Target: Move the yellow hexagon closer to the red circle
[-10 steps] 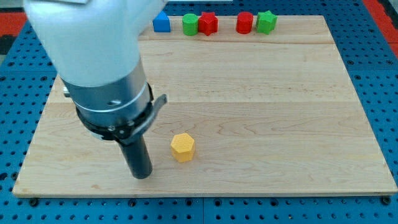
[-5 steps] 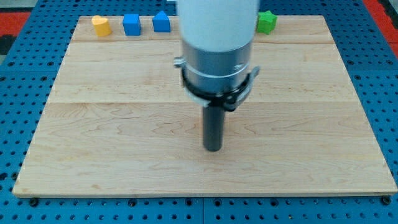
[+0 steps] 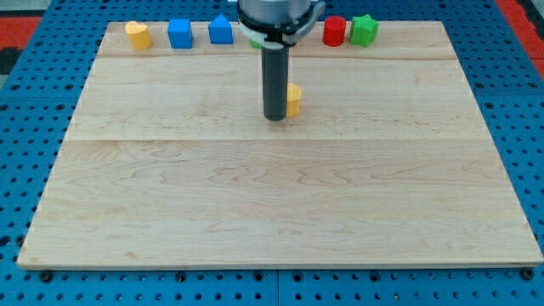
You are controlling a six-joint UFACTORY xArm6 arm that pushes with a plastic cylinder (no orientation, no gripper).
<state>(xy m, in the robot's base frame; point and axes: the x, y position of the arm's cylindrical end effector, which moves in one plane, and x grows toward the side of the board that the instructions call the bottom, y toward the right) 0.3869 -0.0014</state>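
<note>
Yellow hexagon [image 3: 294, 99]: partly hidden behind the rod, touching my tip [image 3: 275, 118] on its right, upper-middle of the surface [image 3: 255, 204]. Red circle [image 3: 334, 31]: top edge, up-right, near. Tip placed lower-left for pushing. Hand: none fitted, nothing held.

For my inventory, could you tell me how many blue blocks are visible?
2: a blue square block and a blue house-shaped block, side by side at the view's top left. The arm may hide others.

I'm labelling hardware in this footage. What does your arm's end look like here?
A straight dark, nearly black cylindrical rod, ending in my tip. Above it sits a dark collar with a strip of silver-grey metal at the view's top. No cables or markings show.
</note>
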